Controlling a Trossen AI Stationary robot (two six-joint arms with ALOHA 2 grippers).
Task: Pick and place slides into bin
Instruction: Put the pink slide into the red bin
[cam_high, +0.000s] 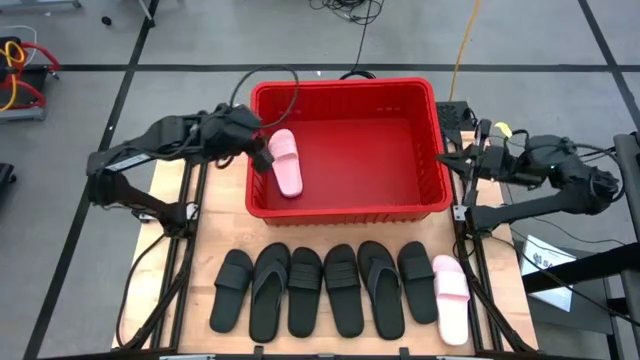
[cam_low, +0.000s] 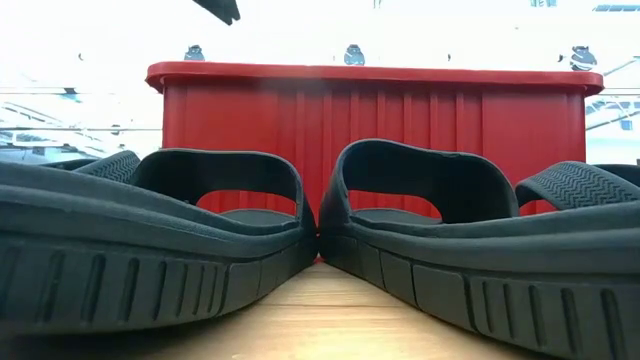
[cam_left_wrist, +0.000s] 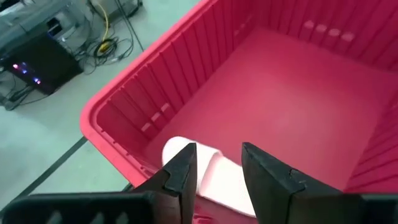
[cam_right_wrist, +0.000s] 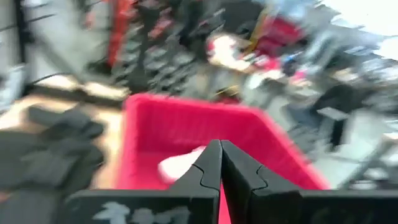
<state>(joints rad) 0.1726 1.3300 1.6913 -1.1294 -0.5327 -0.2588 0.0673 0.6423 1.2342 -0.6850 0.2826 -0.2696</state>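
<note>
Left gripper (cam_high: 262, 152) hangs over the bin (cam_high: 345, 92) at its left wall, upper middle of the overhead frame, fingers apart with the pink slide (cam_high: 286, 161) lying below them on the floor inside. I'd lift straight up clear of the rim before swinging down to the row of slides (cam_high: 340, 290) at bottom centre. It's pale pink with a wide strap. Right gripper (cam_high: 463, 160) waits pinched together by the right wall

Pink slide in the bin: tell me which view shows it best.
The high view: the whole pink slide lies in the bin, by its left wall. The left wrist view shows part of it beyond the left gripper; the right wrist view a blur; the low view hides it.
</note>
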